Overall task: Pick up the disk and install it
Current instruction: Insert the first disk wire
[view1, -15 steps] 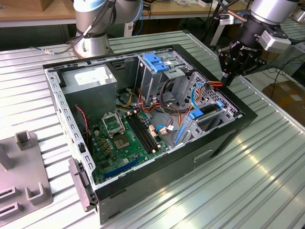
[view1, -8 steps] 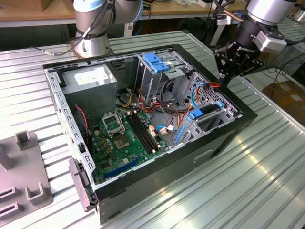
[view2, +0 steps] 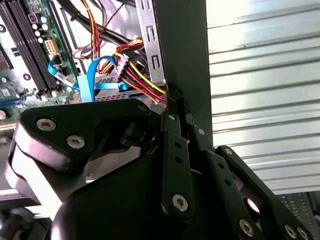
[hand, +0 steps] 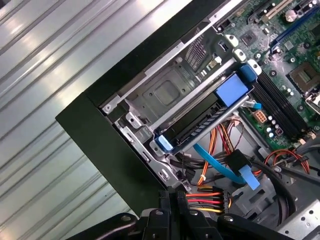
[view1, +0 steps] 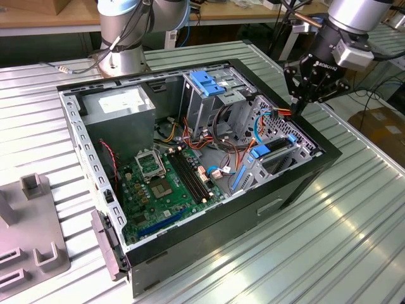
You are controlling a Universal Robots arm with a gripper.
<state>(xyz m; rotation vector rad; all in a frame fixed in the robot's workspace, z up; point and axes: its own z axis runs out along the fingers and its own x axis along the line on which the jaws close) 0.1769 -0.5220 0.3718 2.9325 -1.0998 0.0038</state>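
Black and nearly closed, your end effector (view1: 297, 104) most likely pinches the power wires at its tips. Its tips hang just over the rim of the computer case (view1: 209, 234), at the corner by the drive bays. Right at those tips, in the second wrist view, runs a bundle of red, yellow and black power wires (view2: 142, 82). Just past the wires, deeper into the case, the disk (hand: 197, 125) lies in its bay with blue rail ends showing at either side, apparently seated. I judge the carrying done and the work at the seating or cabling stage. Any move from here calls for slow, small travel that keeps the tips off the case wall. Farther out lie the motherboard (view1: 164, 183) and the ribbed bench (view1: 329, 253).
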